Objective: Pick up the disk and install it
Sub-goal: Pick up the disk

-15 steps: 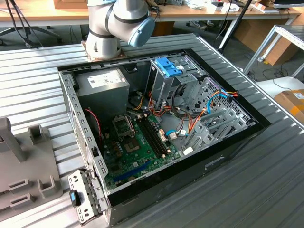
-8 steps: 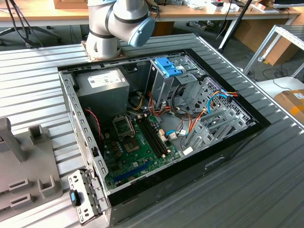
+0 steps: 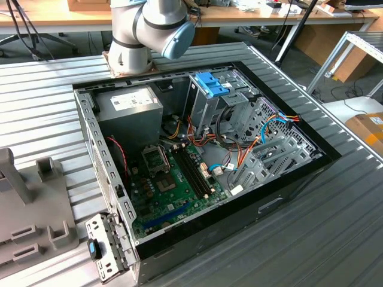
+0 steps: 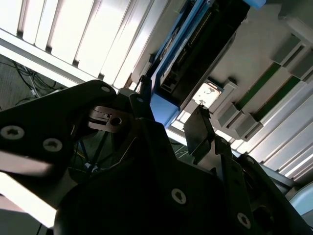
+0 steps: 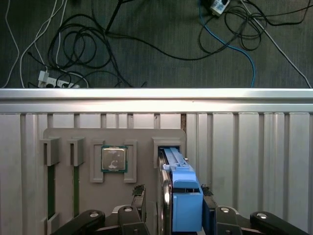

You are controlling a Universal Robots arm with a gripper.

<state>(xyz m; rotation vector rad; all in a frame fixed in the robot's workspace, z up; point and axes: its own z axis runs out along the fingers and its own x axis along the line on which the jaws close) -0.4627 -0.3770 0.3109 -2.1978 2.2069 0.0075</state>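
Currently claw spread, straddling upright disk (edge-on in grey holder slot), not clamped.

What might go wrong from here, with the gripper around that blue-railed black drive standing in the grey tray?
1. The gripper looks off-centre around the flat black disk with blue plastic rails; closing may tilt it and jam it in its slot in the grey holder tray.
2. The square silver processor chip lies close beside that slot; a gripper finger might knock it.
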